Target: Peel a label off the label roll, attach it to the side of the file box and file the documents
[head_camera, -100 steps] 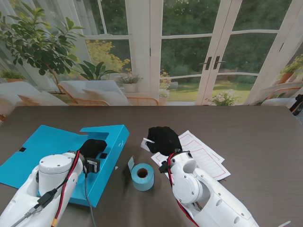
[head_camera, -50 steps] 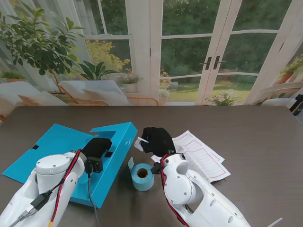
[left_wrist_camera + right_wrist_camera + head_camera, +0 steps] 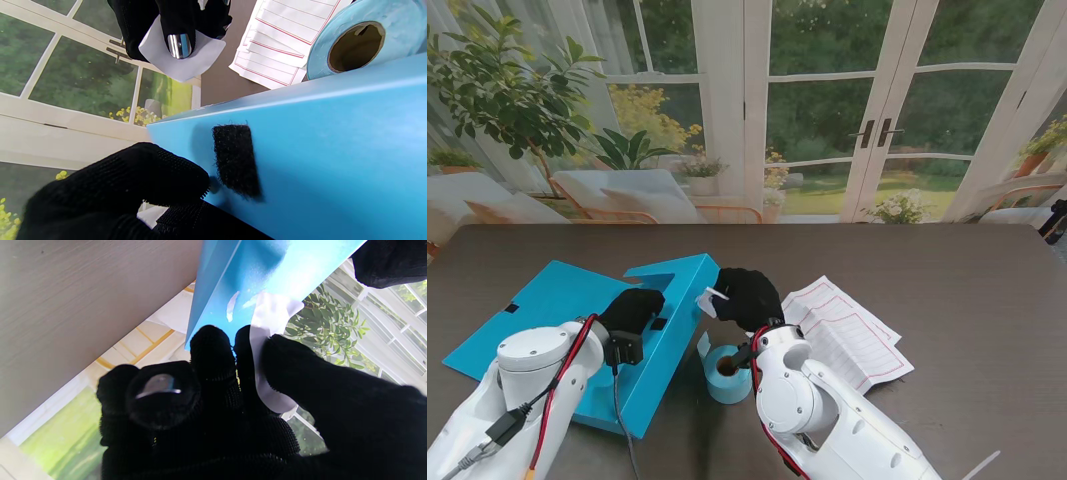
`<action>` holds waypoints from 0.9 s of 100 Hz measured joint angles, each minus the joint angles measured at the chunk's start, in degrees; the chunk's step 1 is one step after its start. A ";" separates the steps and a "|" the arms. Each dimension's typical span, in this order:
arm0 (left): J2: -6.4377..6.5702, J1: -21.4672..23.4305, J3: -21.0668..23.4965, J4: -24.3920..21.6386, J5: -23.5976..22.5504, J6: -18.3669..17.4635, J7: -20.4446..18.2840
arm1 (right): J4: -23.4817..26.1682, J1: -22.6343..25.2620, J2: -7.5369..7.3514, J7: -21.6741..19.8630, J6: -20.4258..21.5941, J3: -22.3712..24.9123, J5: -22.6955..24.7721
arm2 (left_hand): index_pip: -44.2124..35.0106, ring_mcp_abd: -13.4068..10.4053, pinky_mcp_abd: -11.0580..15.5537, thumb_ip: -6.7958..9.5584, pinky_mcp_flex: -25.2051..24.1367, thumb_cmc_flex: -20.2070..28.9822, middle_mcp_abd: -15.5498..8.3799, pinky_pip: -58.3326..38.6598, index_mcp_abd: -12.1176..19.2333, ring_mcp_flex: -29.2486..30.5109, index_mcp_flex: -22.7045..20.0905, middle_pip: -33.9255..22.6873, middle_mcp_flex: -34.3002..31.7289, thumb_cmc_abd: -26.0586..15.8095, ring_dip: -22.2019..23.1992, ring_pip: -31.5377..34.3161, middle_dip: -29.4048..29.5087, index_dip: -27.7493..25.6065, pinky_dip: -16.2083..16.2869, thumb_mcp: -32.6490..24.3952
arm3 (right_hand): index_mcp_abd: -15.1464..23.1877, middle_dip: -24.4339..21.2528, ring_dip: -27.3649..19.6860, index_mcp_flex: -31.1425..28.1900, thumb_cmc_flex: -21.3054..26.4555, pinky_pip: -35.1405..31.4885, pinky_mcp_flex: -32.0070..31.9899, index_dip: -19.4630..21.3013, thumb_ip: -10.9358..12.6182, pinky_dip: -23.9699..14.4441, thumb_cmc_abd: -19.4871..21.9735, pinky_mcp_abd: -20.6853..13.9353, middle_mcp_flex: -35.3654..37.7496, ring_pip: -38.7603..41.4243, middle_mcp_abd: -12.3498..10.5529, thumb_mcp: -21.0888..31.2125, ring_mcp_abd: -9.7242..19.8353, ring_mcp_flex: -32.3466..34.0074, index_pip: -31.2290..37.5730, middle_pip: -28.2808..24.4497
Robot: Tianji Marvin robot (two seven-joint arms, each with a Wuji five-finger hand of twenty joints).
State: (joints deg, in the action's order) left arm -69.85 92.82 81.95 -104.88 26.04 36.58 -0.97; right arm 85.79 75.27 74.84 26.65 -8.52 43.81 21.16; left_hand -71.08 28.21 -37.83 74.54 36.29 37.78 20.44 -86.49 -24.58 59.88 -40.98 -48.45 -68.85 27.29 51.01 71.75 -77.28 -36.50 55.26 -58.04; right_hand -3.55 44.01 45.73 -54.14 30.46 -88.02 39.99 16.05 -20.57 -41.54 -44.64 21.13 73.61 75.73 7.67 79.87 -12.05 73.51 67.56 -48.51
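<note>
Stand view: right hand [image 3: 745,296] pinches white label [image 3: 713,294] beside blue file box [image 3: 557,310]; left hand [image 3: 632,310] grips box wall; label roll [image 3: 724,373] nearer me; documents [image 3: 847,335] right.

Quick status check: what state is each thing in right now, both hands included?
File box: open, side wall tilted up.
Label: peeled, pinched in right hand, near the box's side.
Label roll: lying on its flat end.
Documents: on the table, unfiled.
Left hand: gripping the box wall.
Right hand: part open, pinching the label.
</note>
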 measured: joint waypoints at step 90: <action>0.36 0.19 -0.05 -0.17 1.12 0.23 -1.23 | -1.61 -0.06 1.80 3.77 -0.33 -1.78 -0.27 | 0.00 0.00 0.00 0.01 -0.39 -0.21 0.00 0.00 -0.02 -0.10 0.06 0.00 0.01 -0.62 0.00 0.01 0.00 -0.23 0.00 -0.66 | 2.41 -0.25 -2.36 0.70 0.56 0.04 -0.01 -1.89 -0.97 -1.13 1.39 0.01 -5.88 -4.40 0.02 -1.40 0.00 -0.01 -1.74 -0.91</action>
State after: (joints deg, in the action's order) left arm -69.49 93.00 81.90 -105.06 27.16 36.81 -2.20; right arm 84.18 75.21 76.63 30.42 -8.84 42.03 20.89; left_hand -71.08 28.21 -37.83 74.55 35.90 37.57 20.44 -86.49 -24.60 59.79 -40.92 -48.45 -68.84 26.67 51.01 71.76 -77.28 -36.73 55.26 -58.70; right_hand -1.15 43.76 43.37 -53.44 31.02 -87.98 39.98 14.15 -21.54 -42.67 -43.25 21.14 67.74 71.33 7.68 78.47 -12.05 73.50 65.82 -49.42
